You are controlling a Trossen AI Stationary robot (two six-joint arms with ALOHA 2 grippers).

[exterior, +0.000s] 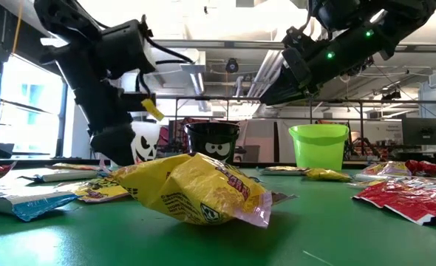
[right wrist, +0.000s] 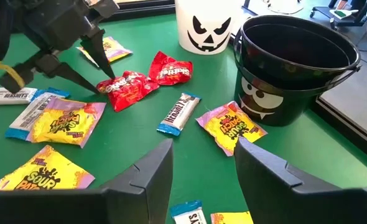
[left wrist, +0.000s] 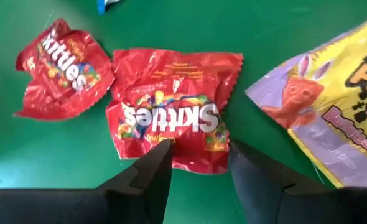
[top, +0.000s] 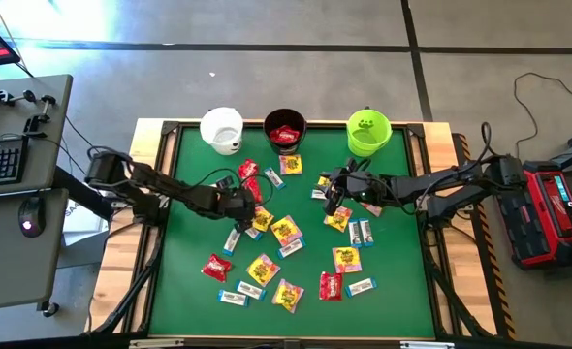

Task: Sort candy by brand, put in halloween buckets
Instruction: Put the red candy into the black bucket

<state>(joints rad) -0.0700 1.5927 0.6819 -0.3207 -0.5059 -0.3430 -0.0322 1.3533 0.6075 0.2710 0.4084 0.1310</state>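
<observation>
Red, yellow-and-pink and white-and-blue candy packets lie scattered on the green table (top: 189,291). At the far edge stand the white bucket (top: 222,129), the black bucket (top: 285,129) with red candy inside, and the lime green bucket (top: 368,133). My left gripper (left wrist: 199,149) is open and low over a flat red Skittles packet (left wrist: 171,118), with a second red packet (left wrist: 62,68) beside it. My right gripper (right wrist: 202,168) hangs open above the table's middle right, nothing between its fingers. My left gripper slants down from the table's left, and its two fingertips (right wrist: 112,81) stand apart at one edge of the red packet (left wrist: 196,158). I cannot tell whether they touch it. The packet lies flat on the table.
A yellow-and-pink packet (left wrist: 333,106) lies close beside the red one. A white-and-blue bar (right wrist: 178,114) and another yellow packet (right wrist: 230,127) lie in front of the black bucket (right wrist: 295,62). Several more packets cover the table's near half (top: 286,271).
</observation>
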